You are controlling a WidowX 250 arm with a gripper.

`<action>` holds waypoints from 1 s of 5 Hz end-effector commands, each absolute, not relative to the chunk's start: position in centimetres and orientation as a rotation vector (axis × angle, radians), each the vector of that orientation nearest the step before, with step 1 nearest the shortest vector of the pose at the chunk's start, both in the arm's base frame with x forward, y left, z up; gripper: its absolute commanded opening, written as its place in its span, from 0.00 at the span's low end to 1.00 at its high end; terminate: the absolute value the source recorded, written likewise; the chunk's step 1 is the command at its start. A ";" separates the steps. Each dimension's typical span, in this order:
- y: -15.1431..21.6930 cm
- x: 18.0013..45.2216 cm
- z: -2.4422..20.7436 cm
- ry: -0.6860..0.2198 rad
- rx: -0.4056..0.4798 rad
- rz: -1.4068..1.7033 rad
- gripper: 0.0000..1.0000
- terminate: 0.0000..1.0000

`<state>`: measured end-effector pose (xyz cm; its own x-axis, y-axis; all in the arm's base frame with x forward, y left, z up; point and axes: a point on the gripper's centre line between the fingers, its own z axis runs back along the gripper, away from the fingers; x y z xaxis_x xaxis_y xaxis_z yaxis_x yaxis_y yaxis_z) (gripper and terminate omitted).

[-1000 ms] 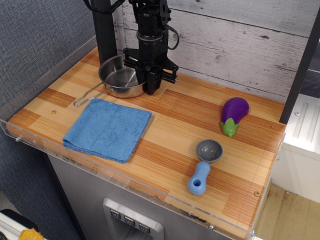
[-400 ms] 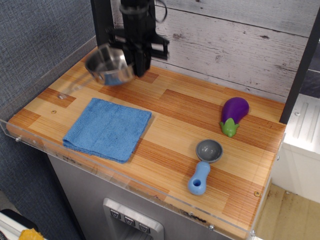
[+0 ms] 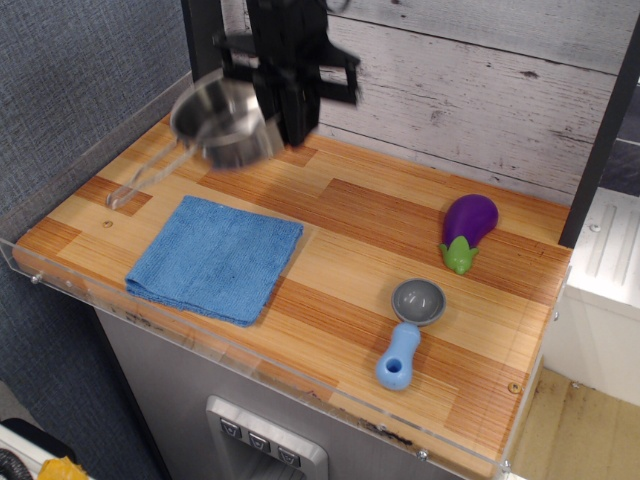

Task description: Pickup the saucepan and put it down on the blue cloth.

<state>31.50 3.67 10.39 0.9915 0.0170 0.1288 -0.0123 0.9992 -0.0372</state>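
Saucepan (image 3: 222, 124): shallow round shiny steel pan, motion-blurred, lifted clear of wooden counter, tilted. Rim's right side pinched between fingers (image 3: 292, 118) of gripper (image 3: 290, 125), bowl hanging to their left. Long thin wire-loop handle slopes down and away from fingers, toward counter's left edge.

Blue cloth (image 3: 216, 258): square light-blue terry towel, folded, flat on counter, below and in front of fingers, apart from pan.
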 end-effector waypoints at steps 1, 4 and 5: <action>3.0 28.4 8.4 -0.089 -0.018 -0.005 0.00 0.00; 6.3 27.0 3.8 0.058 -0.015 0.011 0.00 0.00; 5.9 27.2 3.6 0.070 -0.019 -0.013 0.00 0.00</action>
<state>26.82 5.64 2.66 0.9945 -0.0117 -0.1041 0.0091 0.9996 -0.0258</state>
